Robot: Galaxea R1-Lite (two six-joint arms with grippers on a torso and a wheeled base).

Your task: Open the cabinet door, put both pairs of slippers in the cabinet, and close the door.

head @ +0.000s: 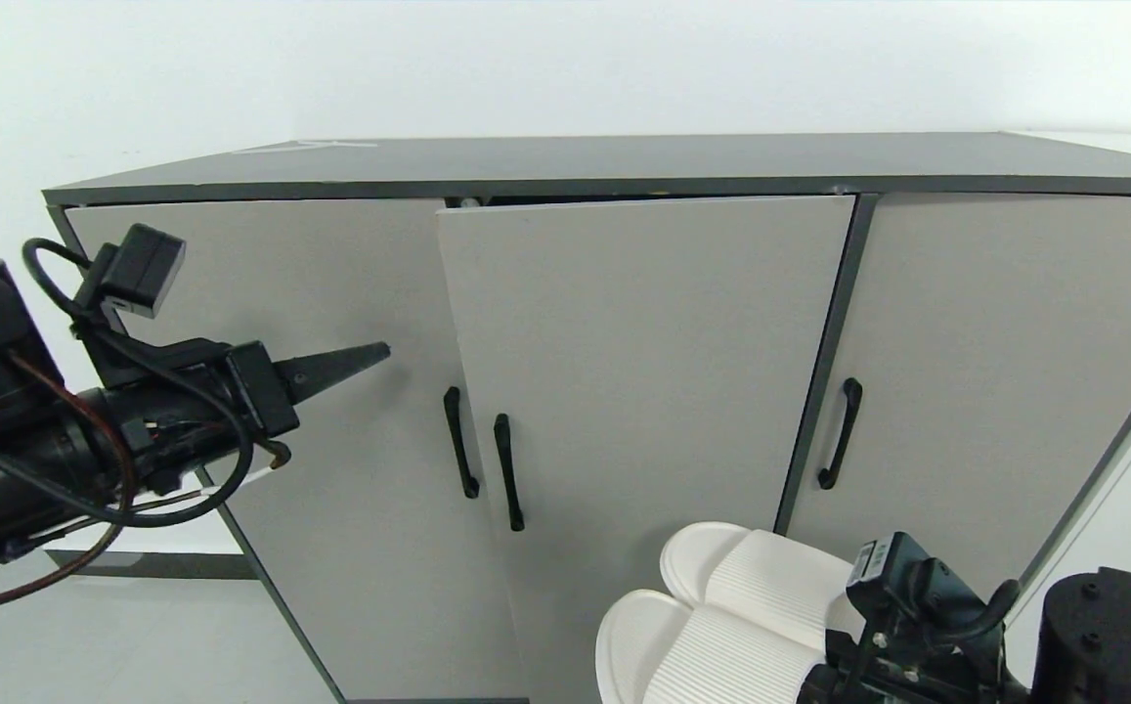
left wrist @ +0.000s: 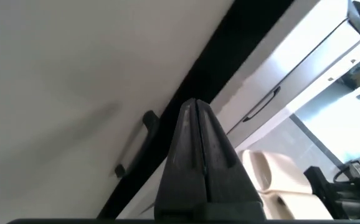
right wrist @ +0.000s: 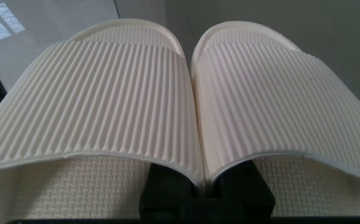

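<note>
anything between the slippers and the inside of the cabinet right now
Yes. The middle door is only barely ajar, so its panel stands between the white slippers, held in the right gripper, and the inside of the cabinet. The left gripper is off that door's handle.

Slippers (head: 721, 626) partly behind right end effector (head: 822, 675)

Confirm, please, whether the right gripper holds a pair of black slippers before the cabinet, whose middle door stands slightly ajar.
Not quite: the slippers are white, not black, as the right wrist view shows. The right gripper does hold them before the cabinet, whose middle door stands slightly ajar.
</note>
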